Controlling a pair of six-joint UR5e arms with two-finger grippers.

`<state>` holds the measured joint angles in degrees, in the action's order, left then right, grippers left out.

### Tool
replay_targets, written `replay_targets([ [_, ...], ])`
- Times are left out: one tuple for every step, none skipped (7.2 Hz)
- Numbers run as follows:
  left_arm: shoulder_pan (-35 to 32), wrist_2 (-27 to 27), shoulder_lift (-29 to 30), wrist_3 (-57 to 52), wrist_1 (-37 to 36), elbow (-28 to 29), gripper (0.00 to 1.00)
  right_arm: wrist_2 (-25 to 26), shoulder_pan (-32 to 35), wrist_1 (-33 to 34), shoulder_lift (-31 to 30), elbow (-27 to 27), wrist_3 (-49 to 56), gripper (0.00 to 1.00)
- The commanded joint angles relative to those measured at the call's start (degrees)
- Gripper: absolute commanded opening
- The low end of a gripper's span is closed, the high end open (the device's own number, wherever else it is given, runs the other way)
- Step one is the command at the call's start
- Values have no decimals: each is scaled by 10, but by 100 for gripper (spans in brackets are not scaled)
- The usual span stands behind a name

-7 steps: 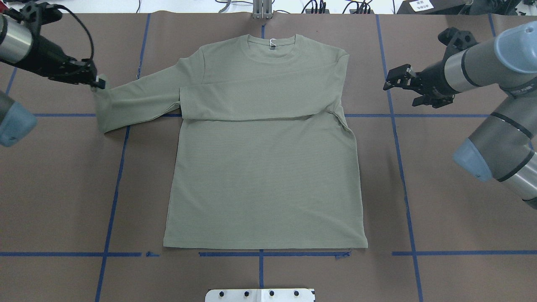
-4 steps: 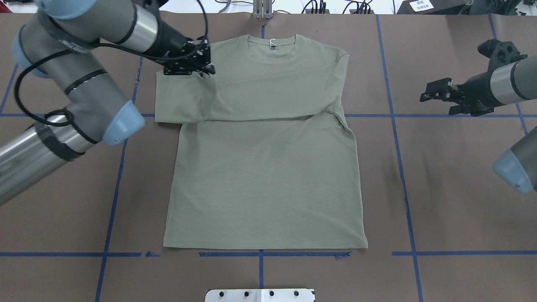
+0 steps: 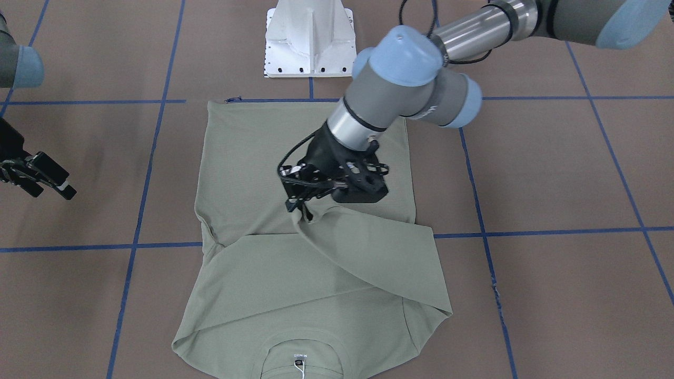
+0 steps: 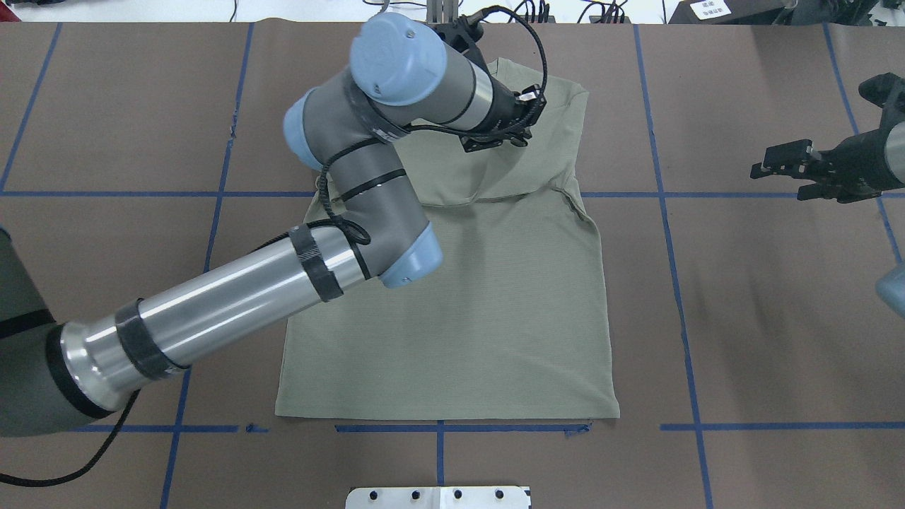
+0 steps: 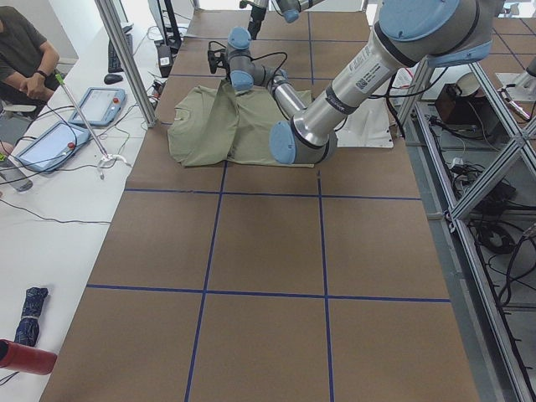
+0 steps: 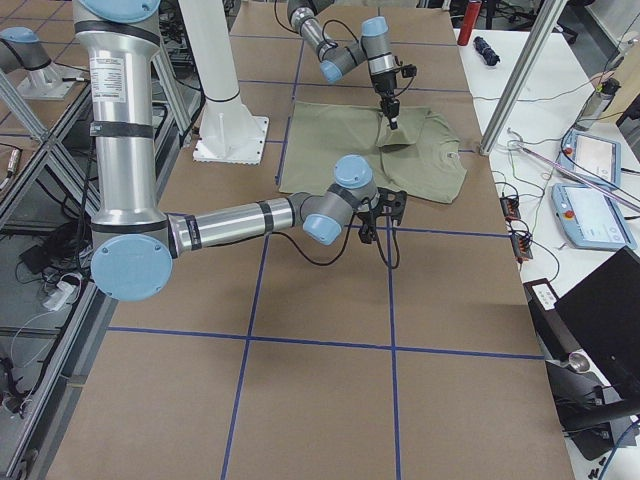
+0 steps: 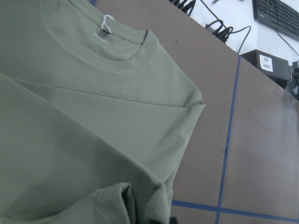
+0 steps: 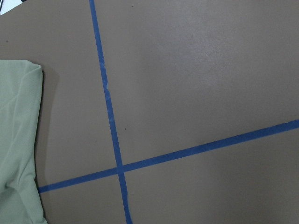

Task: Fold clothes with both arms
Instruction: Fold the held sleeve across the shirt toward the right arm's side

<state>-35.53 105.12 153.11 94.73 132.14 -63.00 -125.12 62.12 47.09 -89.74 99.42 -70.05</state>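
left fingers (image 3: 294, 202): clamped on sleeve (image 3: 368, 247) of green knit shirt (image 3: 247, 158), cloth draped | right fingers (image 4: 786, 150): spread apart, empty, above brown counter (image 3: 553, 168)

No legible text anywhere; neck label (image 3: 298, 356) on shirt (image 3: 247, 158) too small.

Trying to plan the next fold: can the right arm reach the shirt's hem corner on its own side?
Probably yes: only bare table lies between the right gripper and that hem corner; the left gripper is over the shirt's collar end.
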Motion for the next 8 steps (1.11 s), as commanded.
replay_targets([
  [37, -56, 47, 4, 43, 98, 0, 0, 6, -1, -6, 4, 0, 100],
  [41, -65, 44, 3, 58, 113, 0, 1, 6, -1, -6, 3, -1, 100],
  [46, -83, 45, 3, 76, 129, 0, 1, 6, -1, -7, 3, -3, 100],
  [49, -90, 46, 3, 78, 130, 18, 1, 6, -1, -6, 4, -5, 100],
  [51, -91, 50, 4, 78, 127, 68, 1, 6, -1, -6, 3, -7, 100],
  [51, -90, 51, 5, 78, 118, 84, 1, 5, -1, -6, 4, -10, 100],
  [51, -84, 24, 4, 74, 65, 85, 3, 5, -1, -4, 8, -12, 100],
  [47, -75, -19, 2, 64, -8, 85, 6, -5, -1, 0, 16, -40, 100],
])
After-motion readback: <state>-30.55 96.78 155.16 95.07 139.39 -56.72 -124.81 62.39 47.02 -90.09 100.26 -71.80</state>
